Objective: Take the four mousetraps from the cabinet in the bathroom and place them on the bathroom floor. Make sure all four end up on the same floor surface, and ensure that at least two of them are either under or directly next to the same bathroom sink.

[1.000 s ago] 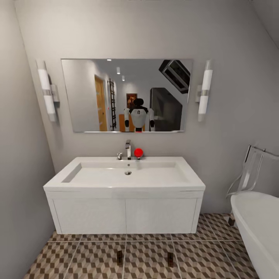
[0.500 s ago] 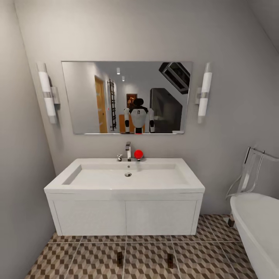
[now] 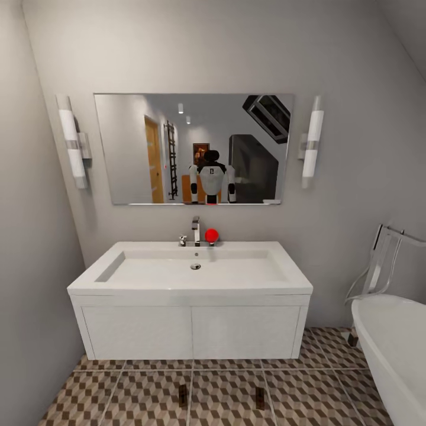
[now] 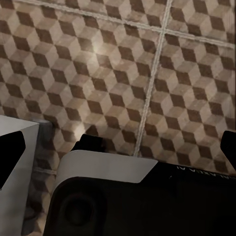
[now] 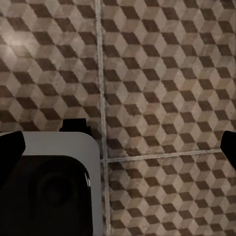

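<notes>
view steady since half a second ago. two mousetraps [image 3: 183, 393] [image 3: 260, 396] lie on floor [image 3: 148, 390] before sink [image 3: 195, 269]; grippers' openness: cannot tell, nothing visibly held.

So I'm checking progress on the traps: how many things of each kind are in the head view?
Mousetraps on the floor: 2
Wall lights: 2
Sink: 1
Mirror: 1
Bathtub: 1
Total: 7

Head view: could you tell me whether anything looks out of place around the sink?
A bright red ball sits on the bathroom sink ledge beside the tap. Two mousetraps lie on the bathroom floor.
</notes>
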`<state>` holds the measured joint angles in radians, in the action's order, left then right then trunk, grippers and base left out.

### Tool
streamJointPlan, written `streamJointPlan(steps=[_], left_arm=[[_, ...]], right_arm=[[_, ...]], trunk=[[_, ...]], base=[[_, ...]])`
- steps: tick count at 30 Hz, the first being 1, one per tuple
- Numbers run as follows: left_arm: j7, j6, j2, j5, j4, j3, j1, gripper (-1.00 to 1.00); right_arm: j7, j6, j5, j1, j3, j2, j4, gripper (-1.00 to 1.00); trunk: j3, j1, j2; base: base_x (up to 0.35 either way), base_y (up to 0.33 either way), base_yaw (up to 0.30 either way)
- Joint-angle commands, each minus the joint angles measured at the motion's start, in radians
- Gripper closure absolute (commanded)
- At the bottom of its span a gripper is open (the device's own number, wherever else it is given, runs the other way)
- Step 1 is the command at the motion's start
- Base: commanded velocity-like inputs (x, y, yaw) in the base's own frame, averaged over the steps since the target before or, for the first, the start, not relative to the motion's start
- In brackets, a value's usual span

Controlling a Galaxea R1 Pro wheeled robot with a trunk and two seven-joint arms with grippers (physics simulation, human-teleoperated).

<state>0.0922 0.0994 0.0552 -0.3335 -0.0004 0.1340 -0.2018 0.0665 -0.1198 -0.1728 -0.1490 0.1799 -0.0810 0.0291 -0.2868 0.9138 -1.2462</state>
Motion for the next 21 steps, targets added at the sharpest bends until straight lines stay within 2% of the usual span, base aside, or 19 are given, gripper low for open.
streamJointPlan(steps=[1,21], left_arm=[[0.002,0.003,0.001,-0.007,0.001,0.009,-0.001,-1.0],[-0.006,0.002,0.0,-0.009,0.002,0.009,0.007,-1.0]], right_arm=[[0.001,-0.006,-0.01,-0.001,0.008,0.0,0.003,-1.0],[0.001,-0.006,-0.011,-0.001,0.007,0.003,0.003,-1.0]], trunk=[[-0.001,0.0,-0.001],[-0.001,0.0,-0.001]], base=[[0.0,0.0,0.0],[0.0,0.0,0.0]])
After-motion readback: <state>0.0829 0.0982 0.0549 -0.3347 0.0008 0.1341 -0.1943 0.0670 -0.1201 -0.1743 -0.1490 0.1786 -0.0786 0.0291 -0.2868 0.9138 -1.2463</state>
